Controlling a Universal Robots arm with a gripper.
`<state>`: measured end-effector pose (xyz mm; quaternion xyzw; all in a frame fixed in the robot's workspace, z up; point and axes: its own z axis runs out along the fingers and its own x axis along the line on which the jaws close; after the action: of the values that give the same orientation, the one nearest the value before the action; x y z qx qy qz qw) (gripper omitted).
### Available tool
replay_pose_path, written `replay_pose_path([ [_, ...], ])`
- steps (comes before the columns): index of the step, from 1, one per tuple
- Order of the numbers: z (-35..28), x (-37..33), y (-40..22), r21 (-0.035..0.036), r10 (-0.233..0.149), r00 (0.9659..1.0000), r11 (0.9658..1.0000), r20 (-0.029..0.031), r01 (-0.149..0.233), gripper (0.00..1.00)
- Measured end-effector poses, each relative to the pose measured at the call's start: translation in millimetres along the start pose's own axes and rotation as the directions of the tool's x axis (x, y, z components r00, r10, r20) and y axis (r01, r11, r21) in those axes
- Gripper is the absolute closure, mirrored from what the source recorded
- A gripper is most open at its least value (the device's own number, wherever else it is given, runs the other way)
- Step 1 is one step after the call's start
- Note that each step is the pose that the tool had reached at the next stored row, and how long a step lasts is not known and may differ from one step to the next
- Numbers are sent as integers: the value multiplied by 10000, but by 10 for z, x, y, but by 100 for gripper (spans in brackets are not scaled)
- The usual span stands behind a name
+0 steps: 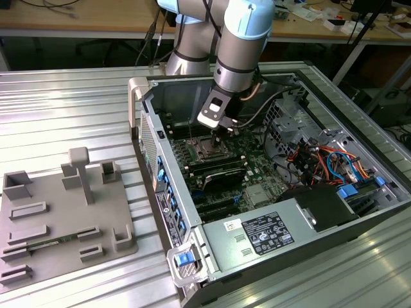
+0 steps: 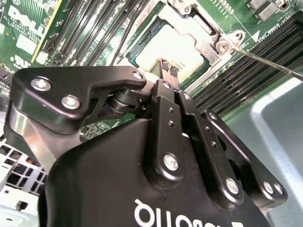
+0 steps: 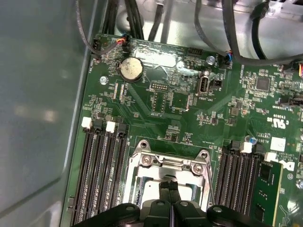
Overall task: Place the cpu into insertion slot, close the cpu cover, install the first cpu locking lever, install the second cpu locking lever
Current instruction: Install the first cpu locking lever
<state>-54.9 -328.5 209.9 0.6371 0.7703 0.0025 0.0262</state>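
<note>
The pincer (image 2: 168,71) is closed, tips pressed together with nothing seen between them, poised over the cpu (image 2: 176,47), which lies in the insertion slot (image 1: 209,149). The cpu cover (image 2: 208,34) frames the chip at the slot's rim, and a thin locking lever (image 2: 270,64) juts free just beside the slot. The risk, as I judge it, is that the shut tips bear down off-centre and tilt or scratch the chip, or skid off the slim lever into the memory slots (image 3: 102,175) flanking the slot.

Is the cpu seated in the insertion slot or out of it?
In: the cpu lies flat, framed by the cut-out of the lowered cpu cover.
</note>
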Motion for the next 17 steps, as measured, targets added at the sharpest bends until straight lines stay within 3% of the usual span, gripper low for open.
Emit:
replay_pose_path([
  [3, -4, 0, 0, -16, -490, 9988, 9988, -15, 490, 89],
  [5, -17, -1, 1, -23, -616, 9981, 9981, -22, 616, 89],
  [17, -155, -6, 6, -35, -913, 9958, 9958, -32, 913, 89],
])
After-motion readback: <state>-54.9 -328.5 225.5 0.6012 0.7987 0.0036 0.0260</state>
